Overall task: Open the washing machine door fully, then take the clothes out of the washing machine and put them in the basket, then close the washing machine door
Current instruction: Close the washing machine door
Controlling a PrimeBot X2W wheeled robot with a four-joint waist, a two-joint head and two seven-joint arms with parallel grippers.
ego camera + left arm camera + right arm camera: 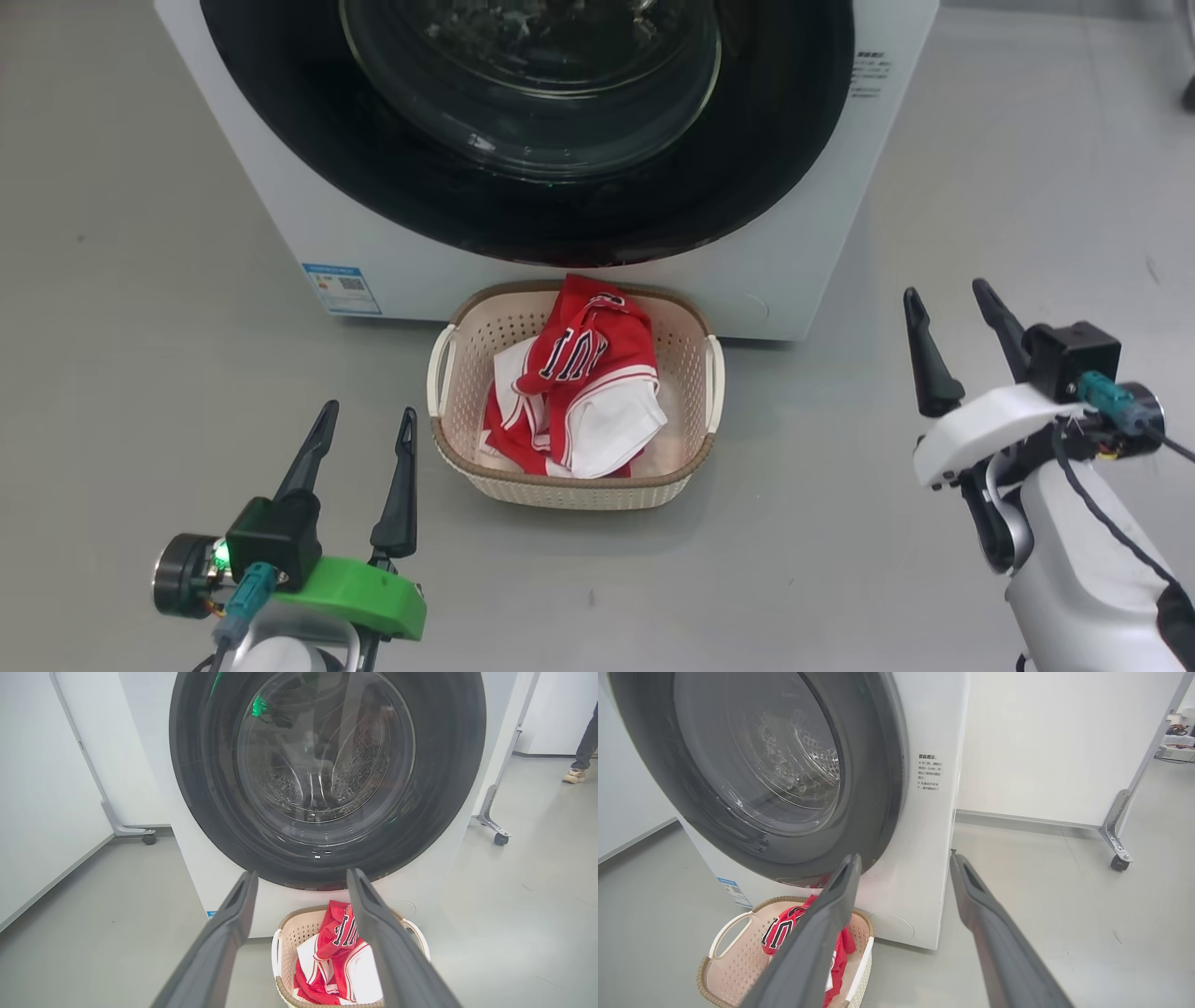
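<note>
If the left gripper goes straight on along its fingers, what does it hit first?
Most likely the washing machine door, near its lower rim; the left gripper frames that spot between its open fingers. The basket lies below that line. Depth is unclear.

Both end effectors (359, 423) (948, 299) spread, empty

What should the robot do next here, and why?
Probably nothing more than draw both arms back to rest. The washing machine door looks shut against the washing machine, the drum behind its glass seems empty, and the clothes lie in the basket. The left end effector and right end effector stand open, holding nothing.
</note>
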